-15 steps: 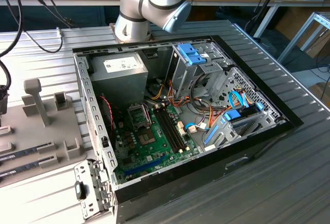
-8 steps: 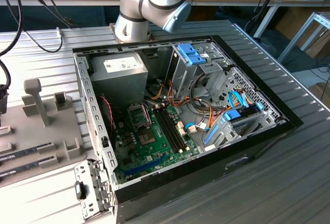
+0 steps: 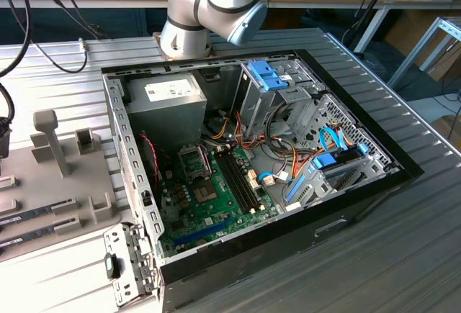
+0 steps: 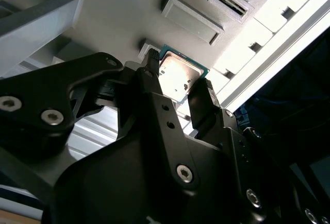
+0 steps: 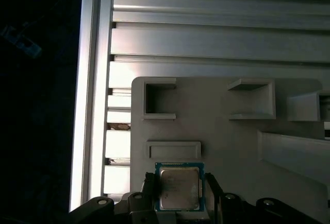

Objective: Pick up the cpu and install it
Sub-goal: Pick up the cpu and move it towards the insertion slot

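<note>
The cpu (image 5: pixel 179 187), a small square chip with a silver top and green rim, sits between my black fingers (image 5: pixel 214 192) in both wrist views. My gripper (image 5: pixel 180 195) is shut on the cpu (image 4: pixel 178 74), one finger (image 4: pixel 154 87) against each opposite edge. Just beneath lies the grey parts holder (image 5: pixel 216 141); whether the chip touches it, I cannot tell. In the exterior view the green motherboard (image 3: pixel 209 198) lies in the open computer case (image 3: pixel 360 198), its silver socket frame (image 3: pixel 193 160) near the board's far end.
The grey holder (image 3: pixel 43 176) with pegs and slots lies on the ribbed metal table (image 3: pixel 403 255) at the exterior view's left. Cables, drive cages and a power supply (image 3: pixel 169 97) crowd the case. The arm's base joints (image 3: pixel 216 3) stand behind the case.
</note>
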Robot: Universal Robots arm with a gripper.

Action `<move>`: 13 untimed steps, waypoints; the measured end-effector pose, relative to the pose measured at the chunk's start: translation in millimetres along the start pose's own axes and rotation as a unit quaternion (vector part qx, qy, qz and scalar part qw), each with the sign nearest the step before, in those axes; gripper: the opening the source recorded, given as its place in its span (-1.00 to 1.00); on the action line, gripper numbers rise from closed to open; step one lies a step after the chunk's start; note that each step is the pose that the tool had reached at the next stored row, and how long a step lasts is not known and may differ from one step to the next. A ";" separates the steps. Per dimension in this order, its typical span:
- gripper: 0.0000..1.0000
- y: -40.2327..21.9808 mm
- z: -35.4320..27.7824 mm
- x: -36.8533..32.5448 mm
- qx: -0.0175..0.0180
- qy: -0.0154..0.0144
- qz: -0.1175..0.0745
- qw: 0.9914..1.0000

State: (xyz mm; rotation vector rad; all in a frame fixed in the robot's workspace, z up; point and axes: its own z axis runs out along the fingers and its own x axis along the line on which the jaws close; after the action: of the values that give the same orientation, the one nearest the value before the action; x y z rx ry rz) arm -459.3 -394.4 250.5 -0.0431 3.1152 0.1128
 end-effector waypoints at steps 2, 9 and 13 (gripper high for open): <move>-0.05 0.0 -0.4 0.0 0.000 0.000 0.000 1.000; -0.05 0.1 -1.7 0.0 -0.001 0.000 0.000 1.000; -0.05 0.2 -2.0 -0.1 -0.002 0.000 0.000 1.000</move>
State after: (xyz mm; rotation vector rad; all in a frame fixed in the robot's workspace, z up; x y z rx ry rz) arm -459.3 -394.4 252.5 -0.0430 3.1149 0.1202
